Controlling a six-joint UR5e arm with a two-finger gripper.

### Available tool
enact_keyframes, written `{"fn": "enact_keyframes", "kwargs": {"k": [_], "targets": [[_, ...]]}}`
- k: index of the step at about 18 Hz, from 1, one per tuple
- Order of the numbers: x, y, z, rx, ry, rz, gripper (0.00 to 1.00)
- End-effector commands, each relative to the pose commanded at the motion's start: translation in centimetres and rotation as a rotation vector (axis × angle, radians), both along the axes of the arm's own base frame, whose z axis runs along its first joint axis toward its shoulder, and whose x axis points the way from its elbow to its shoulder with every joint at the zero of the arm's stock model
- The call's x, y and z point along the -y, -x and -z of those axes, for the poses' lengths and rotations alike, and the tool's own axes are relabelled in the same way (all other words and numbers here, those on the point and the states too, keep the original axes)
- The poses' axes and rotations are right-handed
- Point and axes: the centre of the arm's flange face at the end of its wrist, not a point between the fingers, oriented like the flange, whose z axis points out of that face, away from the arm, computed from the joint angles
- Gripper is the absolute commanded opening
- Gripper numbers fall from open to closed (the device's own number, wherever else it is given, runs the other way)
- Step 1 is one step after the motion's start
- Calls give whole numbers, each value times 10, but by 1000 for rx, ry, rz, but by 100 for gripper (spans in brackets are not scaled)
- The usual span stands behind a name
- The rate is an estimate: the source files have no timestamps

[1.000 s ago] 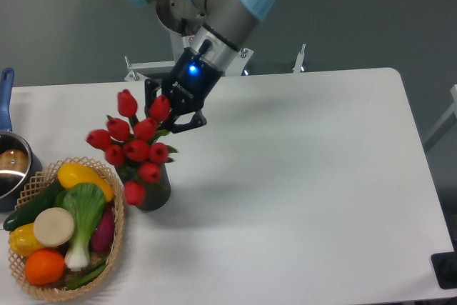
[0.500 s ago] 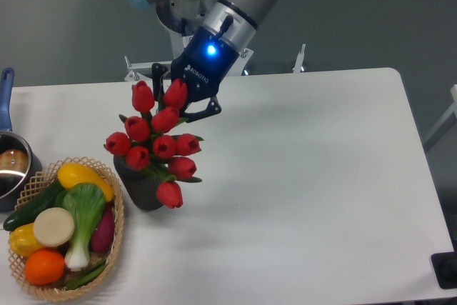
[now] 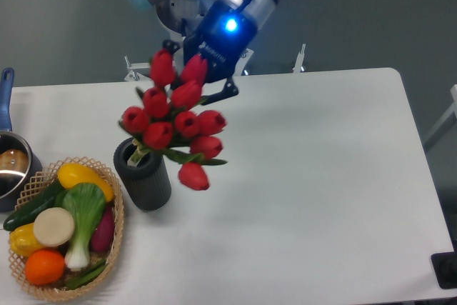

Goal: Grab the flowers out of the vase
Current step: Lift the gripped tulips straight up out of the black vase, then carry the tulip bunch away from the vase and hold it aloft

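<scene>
The flowers (image 3: 176,123), a bunch of red tulip buds with green leaves, hang tilted in the air up and to the right of the vase (image 3: 142,175). The vase is a short dark grey ribbed cylinder standing upright on the white table. A bit of stem still shows at its mouth. My gripper (image 3: 198,83) is shut on the flowers near the top of the bunch, with its black fingers (image 3: 223,92) partly hidden behind the buds. A blue light glows on the gripper body.
A wicker basket (image 3: 114,237) with vegetables sits at the front left, just beside the vase. A blue-handled pot (image 3: 10,166) stands at the left edge. The white table (image 3: 321,176) stretches to the right.
My gripper has risen and moved right with the flowers. The bunch is lifting out of the vase, whose mouth now shows.
</scene>
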Motion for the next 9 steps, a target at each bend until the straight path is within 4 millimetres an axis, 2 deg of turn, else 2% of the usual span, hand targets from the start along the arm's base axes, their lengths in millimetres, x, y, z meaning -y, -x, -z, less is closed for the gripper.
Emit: {"fn": "enact_keyframes", "kwargs": {"k": [2,5,7,9], "targets": [[8,14,-5,-91,-2,-9,0],[23,37,-3,-225,102,-93,0],[28,46,5,-279,181,-134,0],[36,52,24,-335,312,-189,0]]}}
